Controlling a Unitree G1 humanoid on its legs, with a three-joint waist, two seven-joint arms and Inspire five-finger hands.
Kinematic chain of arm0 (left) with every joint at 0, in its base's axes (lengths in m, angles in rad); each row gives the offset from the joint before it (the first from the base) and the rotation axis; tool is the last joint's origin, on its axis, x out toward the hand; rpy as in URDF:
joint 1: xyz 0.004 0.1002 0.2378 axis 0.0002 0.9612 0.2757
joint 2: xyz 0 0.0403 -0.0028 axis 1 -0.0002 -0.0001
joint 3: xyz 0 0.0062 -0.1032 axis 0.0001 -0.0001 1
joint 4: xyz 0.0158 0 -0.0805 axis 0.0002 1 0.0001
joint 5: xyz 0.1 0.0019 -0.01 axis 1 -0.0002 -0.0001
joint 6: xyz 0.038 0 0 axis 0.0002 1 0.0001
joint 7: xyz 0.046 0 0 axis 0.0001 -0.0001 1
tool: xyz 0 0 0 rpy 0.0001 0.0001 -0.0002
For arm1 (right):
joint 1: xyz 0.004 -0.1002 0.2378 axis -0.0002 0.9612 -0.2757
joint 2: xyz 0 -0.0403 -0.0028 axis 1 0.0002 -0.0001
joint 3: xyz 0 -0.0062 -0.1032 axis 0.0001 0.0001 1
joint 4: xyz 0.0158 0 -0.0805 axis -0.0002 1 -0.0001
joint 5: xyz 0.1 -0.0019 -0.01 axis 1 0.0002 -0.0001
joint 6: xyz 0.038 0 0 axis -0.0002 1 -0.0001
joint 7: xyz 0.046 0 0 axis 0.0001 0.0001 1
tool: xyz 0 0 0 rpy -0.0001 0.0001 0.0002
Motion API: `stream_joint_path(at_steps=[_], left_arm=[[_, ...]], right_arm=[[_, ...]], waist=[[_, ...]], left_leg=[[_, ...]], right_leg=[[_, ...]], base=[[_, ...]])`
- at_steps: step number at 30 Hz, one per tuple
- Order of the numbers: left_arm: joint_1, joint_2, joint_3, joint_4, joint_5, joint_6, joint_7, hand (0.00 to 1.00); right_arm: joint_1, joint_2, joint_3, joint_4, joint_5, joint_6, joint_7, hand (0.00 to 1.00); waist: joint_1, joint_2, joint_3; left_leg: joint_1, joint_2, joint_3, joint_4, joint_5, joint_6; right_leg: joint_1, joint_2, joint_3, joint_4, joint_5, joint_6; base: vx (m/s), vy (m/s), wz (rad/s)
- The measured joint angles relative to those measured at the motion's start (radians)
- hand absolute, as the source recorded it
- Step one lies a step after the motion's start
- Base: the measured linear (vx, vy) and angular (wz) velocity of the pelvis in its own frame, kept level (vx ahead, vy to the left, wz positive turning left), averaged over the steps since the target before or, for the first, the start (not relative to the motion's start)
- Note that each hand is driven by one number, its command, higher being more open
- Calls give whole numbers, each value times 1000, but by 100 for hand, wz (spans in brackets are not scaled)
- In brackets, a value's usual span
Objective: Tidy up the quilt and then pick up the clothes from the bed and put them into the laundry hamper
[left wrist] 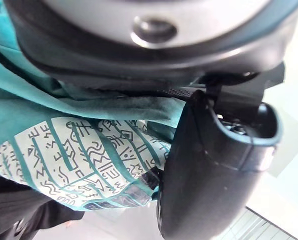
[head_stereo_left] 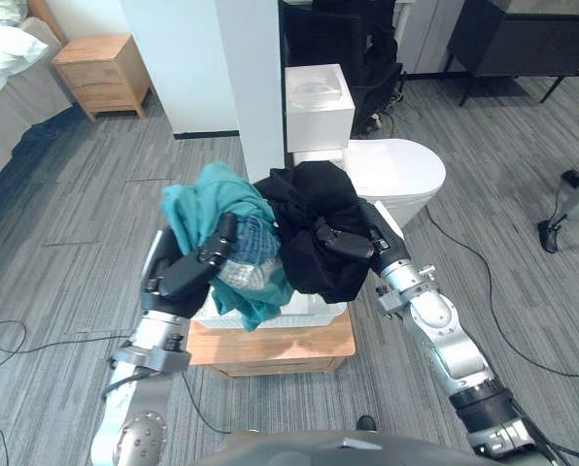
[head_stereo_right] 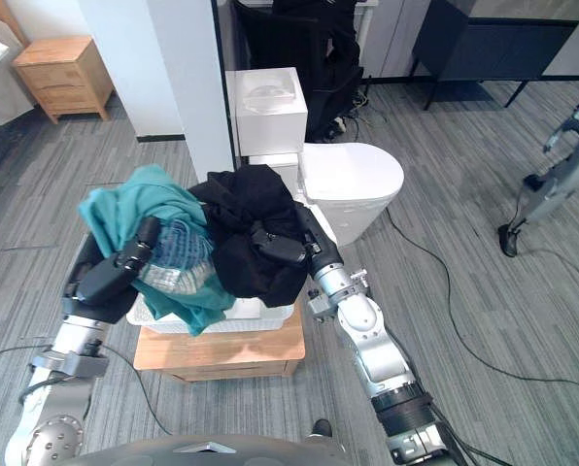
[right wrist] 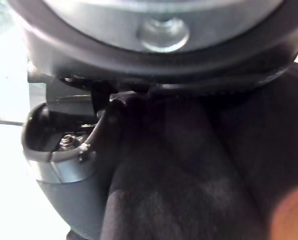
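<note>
A teal garment (head_stereo_left: 215, 197) with a white patterned print (left wrist: 84, 155) and a black garment (head_stereo_left: 314, 209) are bunched together over a white laundry hamper (head_stereo_right: 260, 316). The hamper stands on a low wooden stand (head_stereo_left: 280, 346). My left hand (head_stereo_left: 187, 270) comes in from the lower left, its fingers curled into the teal cloth and its thumb (left wrist: 214, 165) pressed against the print. My right hand (head_stereo_left: 344, 241) grips the black cloth from the right, with its thumb (right wrist: 69, 165) lying along the fabric. Most of the hamper's inside is hidden by the clothes.
A white toilet (head_stereo_left: 394, 171) stands just behind the hamper, beside a white pillar (head_stereo_left: 251, 78). A wooden nightstand (head_stereo_left: 100, 70) and the bed's corner (head_stereo_left: 0, 53) are at the far left. A dark cabinet (head_stereo_left: 523, 39) and a metal stand (head_stereo_left: 563, 209) are on the right.
</note>
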Motion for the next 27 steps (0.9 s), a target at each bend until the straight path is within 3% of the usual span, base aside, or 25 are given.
stream_joint_path(at_steps=[5, 8, 11, 13, 14, 19, 22, 27], left_arm=[[0, -3, 72, 0, 0, -34, 50, 0], [1, -16, 120, 0, 15, -61, 131, 0], [-21, -54, 178, 1, 206, -72, 279, 0], [-44, -72, 183, 4, 284, -72, 330, 0], [-53, -93, 186, 4, 331, -73, 356, 0], [-98, -159, 180, 1, 439, -72, 410, 0], [-152, -199, 102, 23, 568, -75, 469, 0], [-246, -200, 84, 29, 639, -61, 505, 0]], right_arm=[[-23, 1, -44, 112, -47, 0, -37, 0], [-23, 34, -46, 150, -116, 1, -59, 0], [-23, 88, -47, 210, -222, 8, -90, 0], [-24, 115, -48, 240, -268, 13, -110, 0], [-25, 141, -48, 263, -300, 23, -116, 100], [-39, 233, -39, 357, -365, 54, -141, 100], [-73, 309, -11, 479, -434, 58, -197, 100], [-120, 345, 0, 579, -511, 70, -243, 100]], waist=[[36, -6, -1], [40, -16, 2], [51, -36, 5], [61, -46, 11], [62, -52, 13], [61, -66, 39], [62, -72, 51], [54, -74, 54]], left_leg=[[-18, -9, -49, -32, 38, 0], [-36, -11, -72, -39, 54, -2], [-61, -12, -83, -52, 71, -4], [-72, -14, -84, -56, 78, -4], [-81, -14, -85, -62, 83, -3], [-118, -19, -86, -65, 96, -3], [-136, -18, -76, -65, 105, -7], [-129, -17, -67, -67, 105, -7]], right_leg=[[3, -8, -45, -5, 10, -3], [-2, -9, -60, -7, 10, -4], [-19, -7, -68, -8, 10, -4], [-30, -6, -68, -9, 10, -4], [-38, -7, -68, -9, 10, -4], [-75, -8, -67, -7, 15, -10], [-104, -4, -59, -8, 27, -19], [-106, -8, -53, -9, 37, -20]], base=[[-60, -12, 31], [-76, -26, 23], [-89, -31, 13], [-62, -28, 6], [-69, -27, 7], [-42, -8, 3], [14, -3, -8], [21, 8, -6]])
